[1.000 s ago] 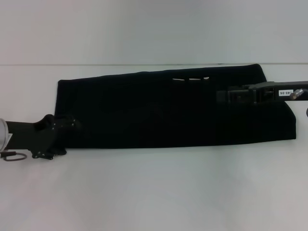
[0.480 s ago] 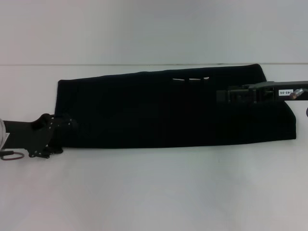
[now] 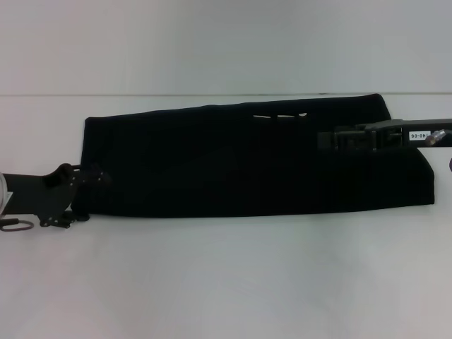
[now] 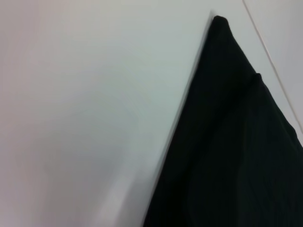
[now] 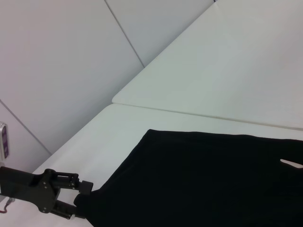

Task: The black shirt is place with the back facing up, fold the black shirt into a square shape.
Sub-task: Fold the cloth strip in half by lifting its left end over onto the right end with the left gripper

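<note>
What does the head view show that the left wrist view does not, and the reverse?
Only the head view shows the whole folded strip of the black shirt, the pale lettering, the left gripper at the shirt's left end and the right gripper over its right part. The left wrist view adds only a close look at one shirt corner. Both show the shirt on the white table.

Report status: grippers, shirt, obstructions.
Left gripper at the near-left corner of the black shirt. Right gripper over its right part. Shirt lies as a long flat band. Nothing in the way.
</note>
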### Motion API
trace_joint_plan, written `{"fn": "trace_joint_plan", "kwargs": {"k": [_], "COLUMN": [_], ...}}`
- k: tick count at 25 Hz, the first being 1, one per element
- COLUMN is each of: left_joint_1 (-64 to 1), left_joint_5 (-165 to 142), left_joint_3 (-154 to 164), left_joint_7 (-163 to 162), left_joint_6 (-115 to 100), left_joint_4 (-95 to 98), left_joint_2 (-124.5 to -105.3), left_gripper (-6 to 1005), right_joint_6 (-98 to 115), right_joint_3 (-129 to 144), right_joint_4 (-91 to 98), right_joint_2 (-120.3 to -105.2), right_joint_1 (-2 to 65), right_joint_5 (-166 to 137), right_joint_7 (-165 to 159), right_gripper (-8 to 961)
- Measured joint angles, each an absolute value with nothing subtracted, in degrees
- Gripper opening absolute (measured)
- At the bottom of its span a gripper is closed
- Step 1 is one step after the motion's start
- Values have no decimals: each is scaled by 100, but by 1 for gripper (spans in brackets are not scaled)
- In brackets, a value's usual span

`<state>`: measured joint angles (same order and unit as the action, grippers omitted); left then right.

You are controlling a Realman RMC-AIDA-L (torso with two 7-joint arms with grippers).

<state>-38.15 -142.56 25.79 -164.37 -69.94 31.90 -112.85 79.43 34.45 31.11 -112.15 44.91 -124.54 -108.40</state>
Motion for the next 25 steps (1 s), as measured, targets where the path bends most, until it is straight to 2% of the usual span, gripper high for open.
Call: {"fn": "trace_joint_plan", "kwargs": {"k": [20,25], "left_joint_1": [-3842,-3841], "left_joint_5": [-14315,-14341], "left_joint_3": [2626,2607], "left_joint_7": [-16025,-15843], "left_joint_6": [-6908,-6903], "left_joint_4": [3201,3208], "left_joint_2": [-11275,-11259], "left_gripper": [827,737], "right_joint_6": [7918,7918], "right_joint_3": [3436,3436], "right_joint_4": [3118,3126], "right_joint_2": [-11208,-11206], "right_joint_1": [4506,4520], "right_joint_5": [-12454,-12454], "right_joint_7": [-10825,-10816], "right_gripper": [658,658]}}
